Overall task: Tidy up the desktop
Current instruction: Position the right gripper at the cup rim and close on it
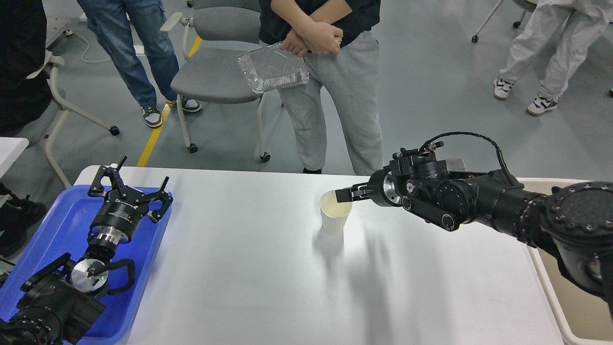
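The white desktop (239, 273) carries one pale paper cup (334, 214), upright near its middle. My right gripper (344, 195) reaches in from the right, and its dark fingertips are at the right side of the cup's rim. It is seen side-on, so I cannot tell its two fingers apart or whether they grip the rim. My left gripper (130, 186) is open and empty, hovering over the blue tray (52, 225) at the left edge.
A beige bin (577, 306) stands off the table's right edge, under my right arm. A person holding a clear plastic container (273, 66) stands just behind the far edge. A grey chair (215, 76) and other people are farther back.
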You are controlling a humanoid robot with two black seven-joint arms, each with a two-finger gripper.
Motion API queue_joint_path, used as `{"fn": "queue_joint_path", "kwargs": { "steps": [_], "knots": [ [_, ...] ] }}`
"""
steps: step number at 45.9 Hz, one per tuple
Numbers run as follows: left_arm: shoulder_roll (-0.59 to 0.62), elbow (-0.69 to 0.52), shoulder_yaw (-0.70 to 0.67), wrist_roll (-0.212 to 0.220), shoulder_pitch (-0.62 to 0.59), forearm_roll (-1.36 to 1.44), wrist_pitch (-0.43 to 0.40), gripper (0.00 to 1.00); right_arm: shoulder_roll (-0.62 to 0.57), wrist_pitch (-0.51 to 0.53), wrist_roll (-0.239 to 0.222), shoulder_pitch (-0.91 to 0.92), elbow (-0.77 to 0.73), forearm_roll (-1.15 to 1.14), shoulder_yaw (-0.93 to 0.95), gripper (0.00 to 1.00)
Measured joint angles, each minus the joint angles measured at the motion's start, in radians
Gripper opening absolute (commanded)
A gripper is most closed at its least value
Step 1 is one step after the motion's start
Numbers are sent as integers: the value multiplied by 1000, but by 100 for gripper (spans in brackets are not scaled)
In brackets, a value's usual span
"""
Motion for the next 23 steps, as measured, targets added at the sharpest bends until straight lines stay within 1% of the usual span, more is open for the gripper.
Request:
{"fn": "queue_joint_path", "kwargs": {
  "steps": [2,5,11,14,23],
  "knots": [
    [0,0,0,0,0,0,0,100,6,-1,1,-12,-31,6,-2,90],
    [0,0,0,0,0,0,0,100,11,-2,2,-26,-62,13,-2,90],
    [0,0,0,0,0,0,0,100,19,-5,3,-53,-105,23,-1,90],
    [0,0,0,0,0,0,0,100,21,-5,3,-64,-115,34,7,92],
    [0,0,0,0,0,0,0,100,25,2,6,-77,-109,91,31,94]
  ]
}}
